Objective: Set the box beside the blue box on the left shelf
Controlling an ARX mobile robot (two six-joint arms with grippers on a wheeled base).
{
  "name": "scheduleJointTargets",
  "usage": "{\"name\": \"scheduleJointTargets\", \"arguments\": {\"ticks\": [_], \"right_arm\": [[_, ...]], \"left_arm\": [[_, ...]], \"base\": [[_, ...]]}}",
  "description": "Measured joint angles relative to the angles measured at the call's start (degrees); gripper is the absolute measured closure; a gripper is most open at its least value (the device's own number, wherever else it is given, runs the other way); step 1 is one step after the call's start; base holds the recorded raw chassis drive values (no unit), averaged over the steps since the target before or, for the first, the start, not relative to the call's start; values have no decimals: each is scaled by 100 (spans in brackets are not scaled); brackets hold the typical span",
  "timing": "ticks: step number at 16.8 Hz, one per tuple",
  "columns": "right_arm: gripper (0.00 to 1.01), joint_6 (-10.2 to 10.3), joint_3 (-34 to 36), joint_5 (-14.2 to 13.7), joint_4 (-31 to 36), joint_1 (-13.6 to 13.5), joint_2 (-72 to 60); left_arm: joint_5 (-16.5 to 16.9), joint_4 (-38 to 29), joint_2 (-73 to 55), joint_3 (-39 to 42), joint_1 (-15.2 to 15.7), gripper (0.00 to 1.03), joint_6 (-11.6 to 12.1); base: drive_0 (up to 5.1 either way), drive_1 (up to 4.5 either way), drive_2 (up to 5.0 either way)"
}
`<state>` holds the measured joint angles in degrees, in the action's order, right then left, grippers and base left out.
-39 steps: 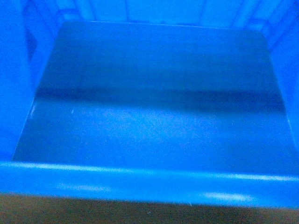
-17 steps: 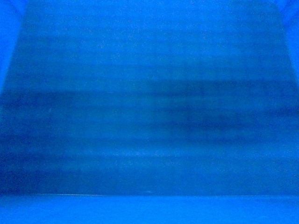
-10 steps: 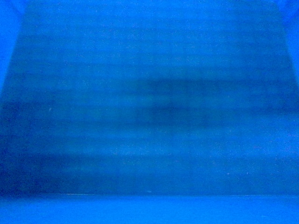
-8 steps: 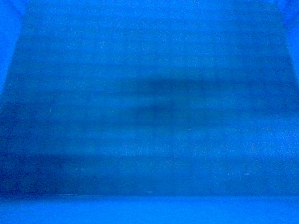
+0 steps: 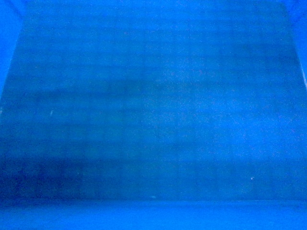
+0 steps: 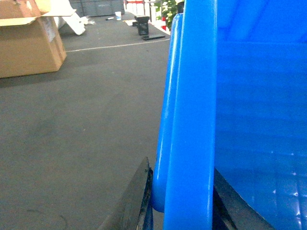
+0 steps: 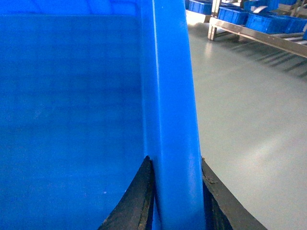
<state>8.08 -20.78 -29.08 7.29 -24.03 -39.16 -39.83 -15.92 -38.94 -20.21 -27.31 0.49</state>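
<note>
Blue plastic crate (image 5: 153, 115): fills the whole head view, grid-patterned floor facing the camera, side walls showing only at the upper corners. Held off the floor between both arms.

Left gripper (image 6: 180, 199): clamped on the crate's left rim, one dark finger (image 6: 132, 201) outside the wall, the other inside.

Right gripper (image 7: 175, 196): clamped on the crate's right rim, black fingers on either side of the wall.

Cardboard box (image 6: 29, 43): on dark floor, well to the left of the crate.

Metal rack (image 7: 259, 33): far right of the crate, carrying blue bins (image 7: 268, 21).
</note>
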Motion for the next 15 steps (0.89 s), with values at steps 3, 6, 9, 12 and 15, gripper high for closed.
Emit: {"name": "scheduleJointTargets", "arguments": {"ticks": [3,6,9,12,15], "right_arm": [[83,-2,0,0,0,0,0],[83,-2,0,0,-2,0,0],[83,-2,0,-2,-2,0,0],[83,-2,0,0,-2,0,0],[83,-2,0,0,0,0,0]], "left_arm": [[0,0,0,0,0,83,0],[0,0,0,-2,0,83,0],[2,0,0,-2,0,83,-2],[2,2,0,-2,0,83,-2],[0,0,0,0,0,83,-2]], "base": [[-160,-160,-160],[-154,-154,-154],[-166,-166,-166],[-158,-158,-158],[-157,-157,-157]]}}
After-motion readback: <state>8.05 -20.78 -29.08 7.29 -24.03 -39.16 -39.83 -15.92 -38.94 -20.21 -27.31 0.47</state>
